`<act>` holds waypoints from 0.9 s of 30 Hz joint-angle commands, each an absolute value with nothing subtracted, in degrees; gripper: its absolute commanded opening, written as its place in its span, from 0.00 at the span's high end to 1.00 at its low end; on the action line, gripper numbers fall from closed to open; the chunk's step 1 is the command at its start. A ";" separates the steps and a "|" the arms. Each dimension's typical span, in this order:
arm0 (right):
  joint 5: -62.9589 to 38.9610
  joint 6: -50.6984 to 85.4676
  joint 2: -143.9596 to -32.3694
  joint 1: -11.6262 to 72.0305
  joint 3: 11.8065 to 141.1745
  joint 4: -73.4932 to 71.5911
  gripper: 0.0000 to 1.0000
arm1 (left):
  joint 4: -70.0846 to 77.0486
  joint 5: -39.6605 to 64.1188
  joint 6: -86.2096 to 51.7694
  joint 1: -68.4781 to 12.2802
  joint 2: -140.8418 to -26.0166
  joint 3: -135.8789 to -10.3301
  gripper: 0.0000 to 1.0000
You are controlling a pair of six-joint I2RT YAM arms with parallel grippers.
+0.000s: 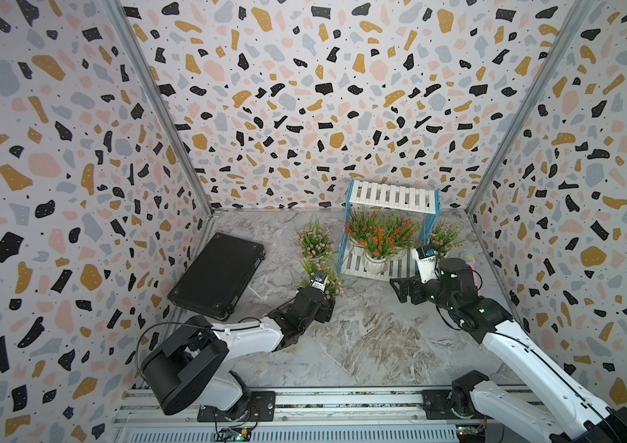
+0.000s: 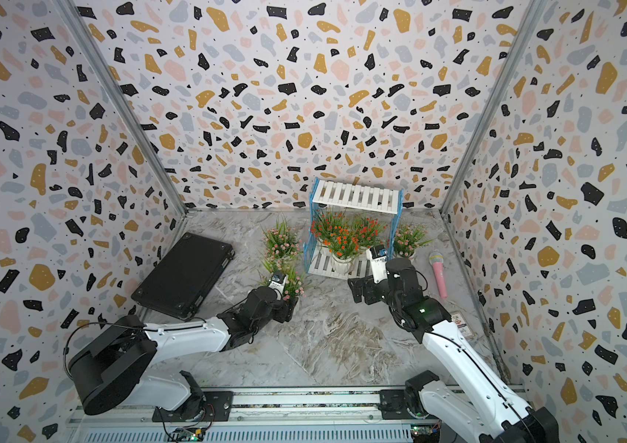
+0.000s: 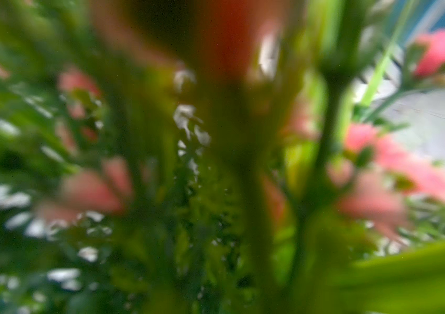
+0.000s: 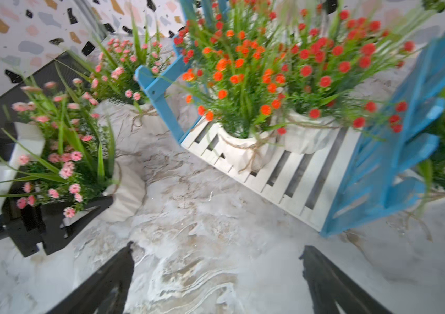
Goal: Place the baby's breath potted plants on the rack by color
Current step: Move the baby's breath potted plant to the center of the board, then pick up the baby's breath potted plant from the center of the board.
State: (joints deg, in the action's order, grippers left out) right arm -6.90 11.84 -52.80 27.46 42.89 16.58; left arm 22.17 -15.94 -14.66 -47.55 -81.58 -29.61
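While right gripper [image 4: 217, 246] gapes (empty), left gripper [image 1: 326, 305] touches pink plant [image 4: 127, 190].

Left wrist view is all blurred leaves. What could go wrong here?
The left jaws are at the near pink plant's pot, but leaves hide the hold; a loose grip could tip it.
The second pink plant stands close behind; lifting may snag it.
The open right jaws hover beside the rack and could bump it.
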 commanded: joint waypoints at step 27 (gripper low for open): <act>3.46 10.11 -79.19 56.34 27.42 -39.07 0.00 | -22.12 3.44 -24.35 -28.51 -44.10 -44.02 0.01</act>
